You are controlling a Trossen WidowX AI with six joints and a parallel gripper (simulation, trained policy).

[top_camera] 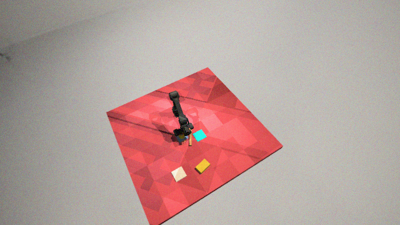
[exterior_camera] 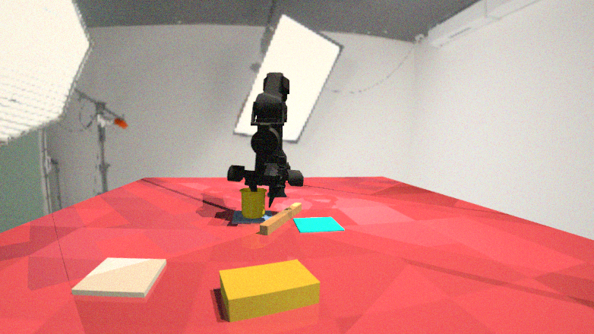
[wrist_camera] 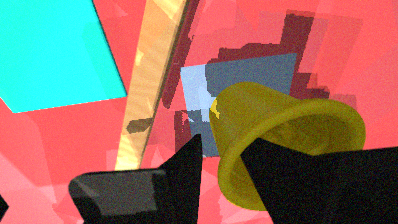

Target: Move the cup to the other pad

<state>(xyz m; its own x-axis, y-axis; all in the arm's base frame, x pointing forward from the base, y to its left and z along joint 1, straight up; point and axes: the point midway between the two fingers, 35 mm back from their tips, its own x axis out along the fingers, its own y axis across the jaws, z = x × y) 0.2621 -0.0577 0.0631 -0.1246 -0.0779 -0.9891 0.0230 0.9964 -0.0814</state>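
The yellow cup (top_camera: 181, 136) (exterior_camera: 253, 205) (wrist_camera: 250, 107) stands upright on the blue pad (exterior_camera: 238, 217) (wrist_camera: 260, 72). The cyan pad (top_camera: 199, 135) (exterior_camera: 318, 225) (wrist_camera: 55, 55) bears nothing. My gripper (exterior_camera: 262, 199) (wrist_camera: 217, 137) is partly open, at the cup's rim. One finger reaches over the rim into the cup's mouth, the other is outside the cup on the side toward the cyan pad. The wrist view shows a gap between the outer finger and the cup wall. No marbles can be made out; the finger hides part of the cup's inside.
A wooden bar (top_camera: 190, 140) (exterior_camera: 278, 220) (wrist_camera: 150, 75) lies between the two pads, close beside the outer finger. A cream tile (top_camera: 178, 174) (exterior_camera: 124, 278) and a yellow block (top_camera: 202, 165) (exterior_camera: 270, 286) lie farther from the arm's base.
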